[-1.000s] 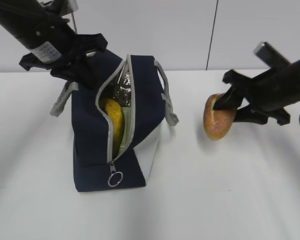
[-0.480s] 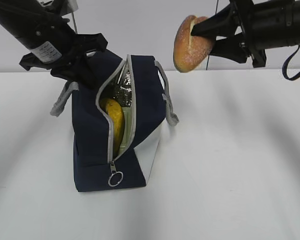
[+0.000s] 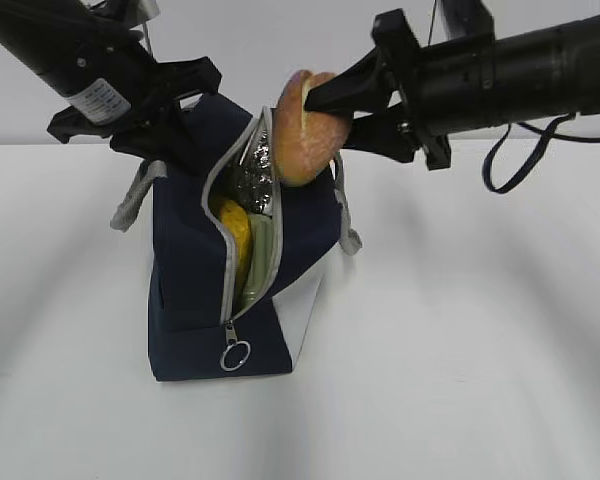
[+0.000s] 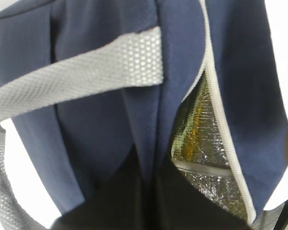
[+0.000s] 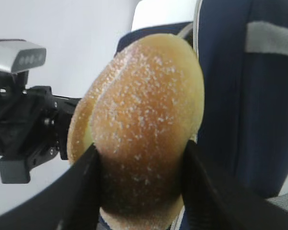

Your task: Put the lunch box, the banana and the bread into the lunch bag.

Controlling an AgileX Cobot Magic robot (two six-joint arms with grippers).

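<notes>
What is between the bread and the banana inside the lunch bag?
In the exterior view, the silver foil lining of the lunch bag and a pale green item show between the bread, held by the right gripper at the opening, and the banana lower inside.

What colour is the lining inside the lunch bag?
Shiny crinkled silver foil lining in the lunch bag, clearest in the left wrist view.

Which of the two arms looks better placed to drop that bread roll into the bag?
The right one, probably. Its pincer already grips the bread just above the lunch bag opening, while the left pincer is pinching the bag's edge, apparently keeping it open.
</notes>
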